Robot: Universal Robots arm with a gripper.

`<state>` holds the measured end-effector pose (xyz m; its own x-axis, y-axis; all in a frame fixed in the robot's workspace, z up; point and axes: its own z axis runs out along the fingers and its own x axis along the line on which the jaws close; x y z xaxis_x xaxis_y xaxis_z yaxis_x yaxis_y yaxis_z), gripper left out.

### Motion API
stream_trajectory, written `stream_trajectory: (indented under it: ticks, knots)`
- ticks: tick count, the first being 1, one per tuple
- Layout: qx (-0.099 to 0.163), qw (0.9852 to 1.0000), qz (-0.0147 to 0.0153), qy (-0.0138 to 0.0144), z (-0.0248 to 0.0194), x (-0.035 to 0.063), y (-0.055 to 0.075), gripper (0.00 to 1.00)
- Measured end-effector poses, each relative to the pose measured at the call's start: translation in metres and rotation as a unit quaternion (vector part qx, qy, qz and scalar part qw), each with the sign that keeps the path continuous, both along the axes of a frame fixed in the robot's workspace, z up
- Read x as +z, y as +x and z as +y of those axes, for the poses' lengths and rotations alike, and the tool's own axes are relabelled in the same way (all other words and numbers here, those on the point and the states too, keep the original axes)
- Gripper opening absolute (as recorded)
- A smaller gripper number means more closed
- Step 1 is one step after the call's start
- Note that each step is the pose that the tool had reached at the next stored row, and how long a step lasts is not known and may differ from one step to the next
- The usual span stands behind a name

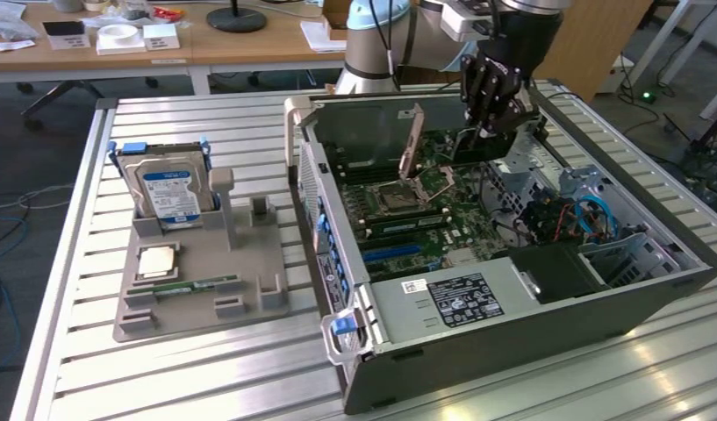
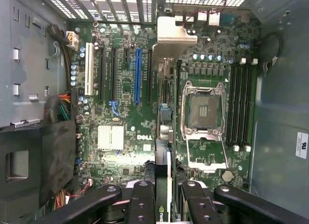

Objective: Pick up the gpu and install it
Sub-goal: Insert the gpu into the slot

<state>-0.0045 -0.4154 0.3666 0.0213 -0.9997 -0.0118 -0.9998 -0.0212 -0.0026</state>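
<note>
The gpu [image 1: 477, 147] is a thin dark card with a pale bracket strip at its end toward the exterior view's left. It hangs inside the open computer case [image 1: 487, 298], above the green motherboard [image 1: 452, 219]. My gripper [image 1: 494, 123] comes down from above and is shut on the card's upper edge. In the wrist view the gpu [image 2: 164, 137] appears edge-on, running away from the black fingers [image 2: 142, 204] between the long blue slot [image 2: 137, 74] and the empty processor socket [image 2: 203, 108]. Its pale bracket [image 2: 175, 32] is still short of the case's rear wall.
A grey fixture tray [image 1: 235, 303] on the slatted table holds a silver hard drive [image 1: 171, 189] standing upright, a processor chip [image 1: 157, 260] and a green memory stick [image 1: 197, 285]. Inside the case are a silver-grey power supply [image 1: 557, 272] and blue cables [image 1: 592, 215]. Desks stand behind.
</note>
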Motion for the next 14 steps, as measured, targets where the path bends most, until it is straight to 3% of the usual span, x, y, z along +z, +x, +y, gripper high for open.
stream_trajectory:
  ticks: [14]
  knots:
    - [0.002,1.0,-0.0091,0.0,0.0,-0.0092,-0.0065,0.26]
